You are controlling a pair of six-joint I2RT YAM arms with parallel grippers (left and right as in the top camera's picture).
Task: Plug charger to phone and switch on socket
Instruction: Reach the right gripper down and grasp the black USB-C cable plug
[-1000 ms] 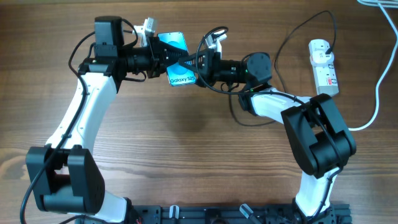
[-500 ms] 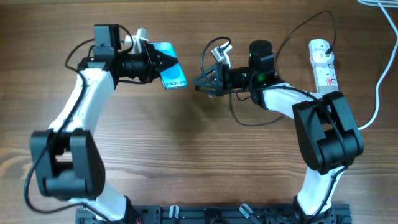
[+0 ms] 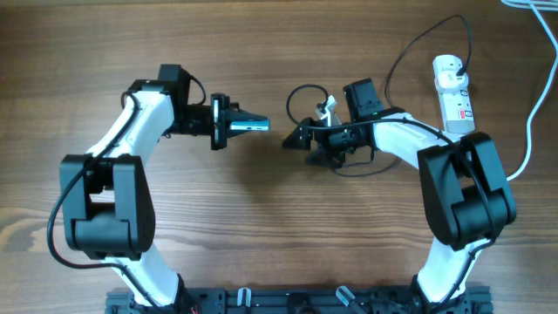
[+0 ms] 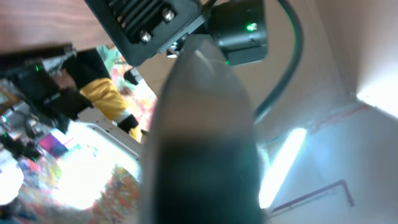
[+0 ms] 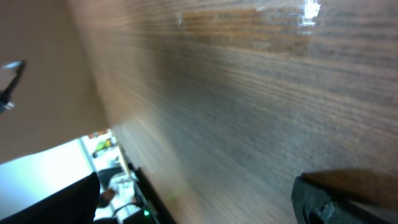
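Reaching in from the left, the left hand [image 3: 237,126] is clamped on the phone [image 3: 259,126], held edge-on with its teal tip pointing toward the right hand [image 3: 296,139]. That one is spread wide, a little apart from the phone, gripping nothing. The charger [image 3: 410,45] arcs as a thin black cable from the white adapter [image 3: 446,65] on the socket [image 3: 458,109], which lies on the worktop [image 3: 261,227] far right, beside a thick white cord [image 3: 532,131]. I cannot tell where the plug sits.
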